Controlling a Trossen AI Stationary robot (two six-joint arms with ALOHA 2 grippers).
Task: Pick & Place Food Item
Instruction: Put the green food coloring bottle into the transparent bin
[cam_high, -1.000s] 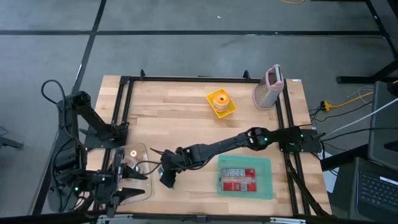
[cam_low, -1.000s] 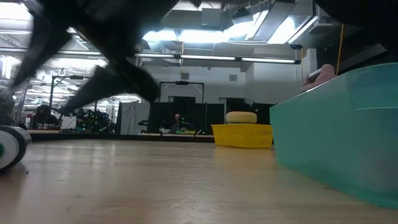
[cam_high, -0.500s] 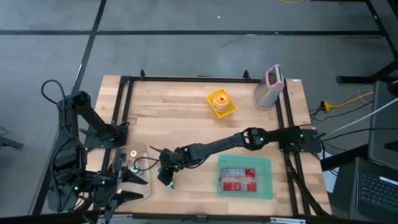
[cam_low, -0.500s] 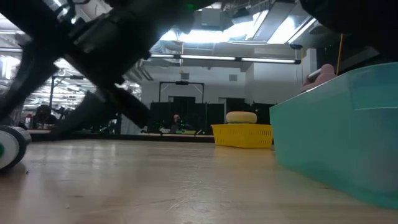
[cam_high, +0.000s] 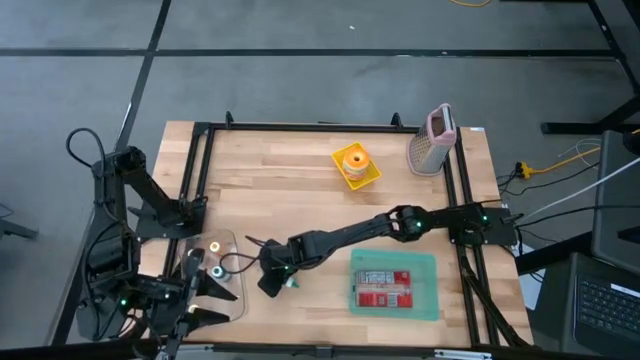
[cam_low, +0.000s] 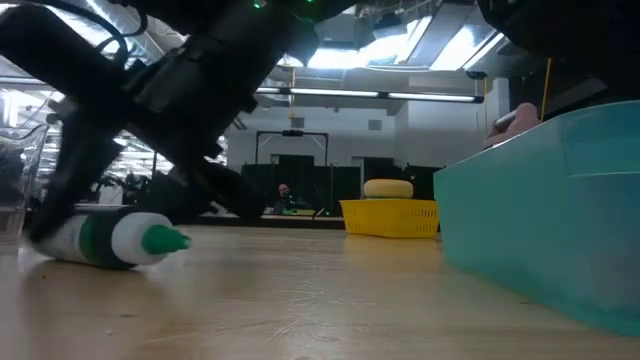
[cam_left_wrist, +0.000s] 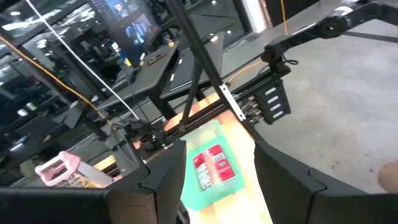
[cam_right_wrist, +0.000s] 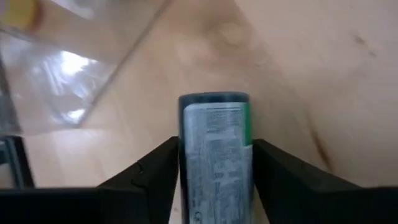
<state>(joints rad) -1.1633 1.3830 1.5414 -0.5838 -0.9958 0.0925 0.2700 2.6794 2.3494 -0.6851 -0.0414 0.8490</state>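
A wooden table (cam_high: 300, 190) seen from above, with 2 dark robot arms. The right arm reaches across to the near-left part, where the right gripper (cam_high: 270, 281) has its 2 fingers (cam_right_wrist: 146, 183) set either side of a small white bottle (cam_low: 110, 240) with a green cap, lying on its side on the wood; they appear to touch it, though firm contact is hard to judge. A clear plastic container (cam_high: 225, 250) lies just left. The left gripper (cam_high: 205, 290) waits at the near-left corner, fingers spread apart. A teal bin (cam_high: 425, 262) sits near-right.
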